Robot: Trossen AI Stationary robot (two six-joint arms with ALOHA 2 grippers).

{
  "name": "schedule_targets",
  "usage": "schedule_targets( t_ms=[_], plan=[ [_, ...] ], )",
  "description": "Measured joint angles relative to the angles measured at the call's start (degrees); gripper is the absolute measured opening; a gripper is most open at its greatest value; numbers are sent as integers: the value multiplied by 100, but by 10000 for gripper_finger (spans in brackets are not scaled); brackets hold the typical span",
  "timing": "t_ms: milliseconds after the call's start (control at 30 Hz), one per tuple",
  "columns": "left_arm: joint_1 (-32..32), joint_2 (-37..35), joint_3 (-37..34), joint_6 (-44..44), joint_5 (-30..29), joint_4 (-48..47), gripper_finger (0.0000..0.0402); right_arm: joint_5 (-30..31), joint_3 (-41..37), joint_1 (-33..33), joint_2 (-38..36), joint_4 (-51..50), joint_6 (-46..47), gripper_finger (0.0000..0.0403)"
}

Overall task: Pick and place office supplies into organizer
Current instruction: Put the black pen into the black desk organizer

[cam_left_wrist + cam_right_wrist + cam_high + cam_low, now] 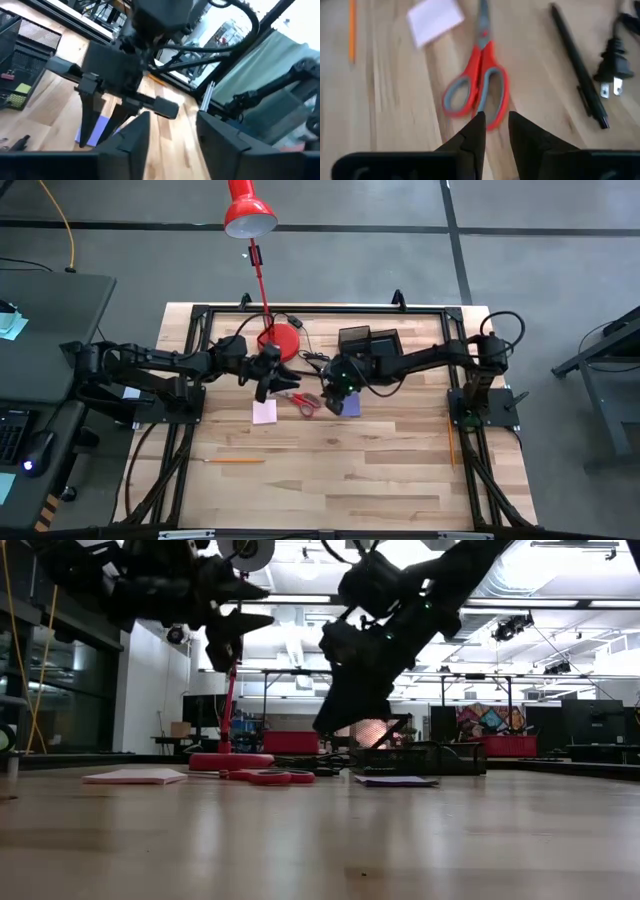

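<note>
On the wooden counter [400,470], a pencil [235,461] lies lower left of centre. The left gripper [265,383] hangs mid-frame, jaws parted and empty, above a pink pad [264,412]. Just right, red scissors [306,401] lie flat, with a black pen [578,64] and a plug [611,66] nearby. The right gripper [336,388] hovers over the scissors' handles, jaws narrowly apart and grasping nothing, beside a purple pad [350,405]. The black organizer [368,343] sits upper centre-right. A second pencil [451,442] lies at far right.
</note>
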Motion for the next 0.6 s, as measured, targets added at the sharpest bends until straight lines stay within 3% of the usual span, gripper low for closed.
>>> schedule_targets(
  t_ms=[233,600],
  plan=[
    [0,0,203,-699,-554,4,198,-325,0,-283,0,-264,-1555,126],
    [0,0,621,-751,-712,14,186,241,0,-697,0,16,-1850,150]
  ],
)
